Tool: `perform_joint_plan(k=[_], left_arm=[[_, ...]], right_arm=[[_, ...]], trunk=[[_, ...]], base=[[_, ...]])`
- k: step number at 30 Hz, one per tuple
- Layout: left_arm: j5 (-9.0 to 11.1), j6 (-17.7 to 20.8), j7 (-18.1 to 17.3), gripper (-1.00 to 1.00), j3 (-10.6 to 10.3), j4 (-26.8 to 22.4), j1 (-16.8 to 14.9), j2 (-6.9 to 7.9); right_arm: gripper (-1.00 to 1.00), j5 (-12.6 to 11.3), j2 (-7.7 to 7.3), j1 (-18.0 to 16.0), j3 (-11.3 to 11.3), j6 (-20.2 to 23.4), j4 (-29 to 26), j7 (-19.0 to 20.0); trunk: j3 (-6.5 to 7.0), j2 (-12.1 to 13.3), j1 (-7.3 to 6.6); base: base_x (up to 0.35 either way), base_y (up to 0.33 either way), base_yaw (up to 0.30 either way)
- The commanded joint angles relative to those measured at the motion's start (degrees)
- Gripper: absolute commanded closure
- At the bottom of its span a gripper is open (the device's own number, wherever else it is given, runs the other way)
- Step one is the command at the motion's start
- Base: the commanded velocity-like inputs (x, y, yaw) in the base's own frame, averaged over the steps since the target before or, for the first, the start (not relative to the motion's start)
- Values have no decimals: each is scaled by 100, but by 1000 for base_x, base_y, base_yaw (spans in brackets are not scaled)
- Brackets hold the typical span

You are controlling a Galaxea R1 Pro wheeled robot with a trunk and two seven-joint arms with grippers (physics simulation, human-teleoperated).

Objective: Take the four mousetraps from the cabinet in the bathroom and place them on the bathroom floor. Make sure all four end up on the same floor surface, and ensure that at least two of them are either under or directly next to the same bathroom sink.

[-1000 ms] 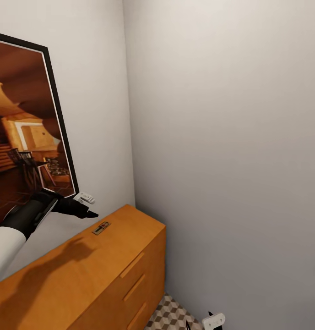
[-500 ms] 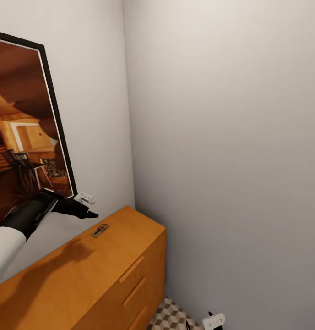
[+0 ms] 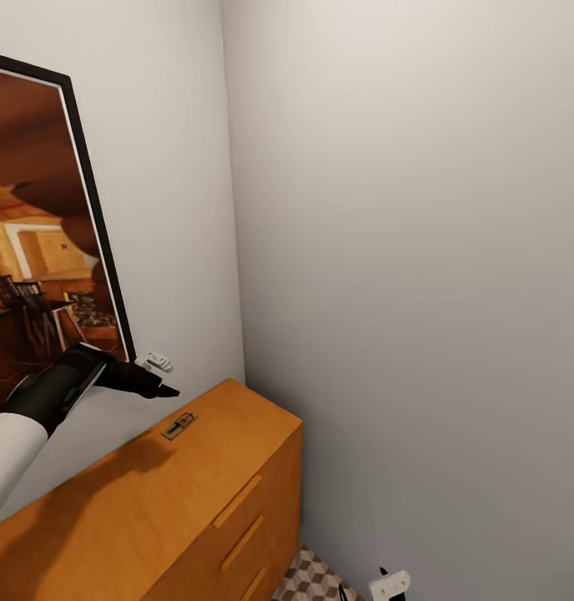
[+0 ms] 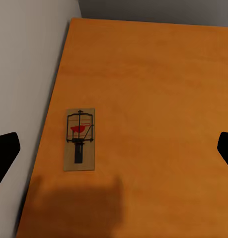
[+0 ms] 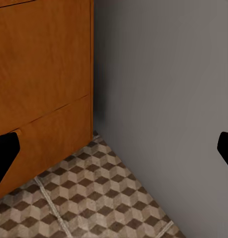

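Pale-walled bathroom corner | small flat tan-wood mousetrap [image 4: 79, 139] lies near the wall edge atop low orange-wood cabinet [image 3: 153, 509] | left gripper [image 4: 114, 148] hovers above, fingers apart | judged light, stiff, thin; pinch across long edges, avoiding the sprung wire.

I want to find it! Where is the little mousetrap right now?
In the head view, the mousetrap lies flat on top of the orange cabinet, near the wall, just below the left gripper.

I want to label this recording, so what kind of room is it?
Probably a corner of a home room: plain white walls, a low orange wooden cabinet, cube-patterned brown-and-beige floor tiles. Which room is unclear.
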Motion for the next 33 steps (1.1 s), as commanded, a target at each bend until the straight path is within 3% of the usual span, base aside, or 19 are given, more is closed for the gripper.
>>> perform_joint_plan(k=[1, 33], left_arm=[[-44, 15, -35, -100, -6, -8, -2, 3], [-46, 13, -35, -100, -40, 78, -2, 3]], right_arm=[[-100, 54, 2, -3, 11, -9, 6, -50], [-100, 54, -2, -3, 11, -9, 6, -50]], trunk=[[-3, -4, 2], [-3, -4, 2]], base=[[4, 0, 0], [49, 0, 0]])
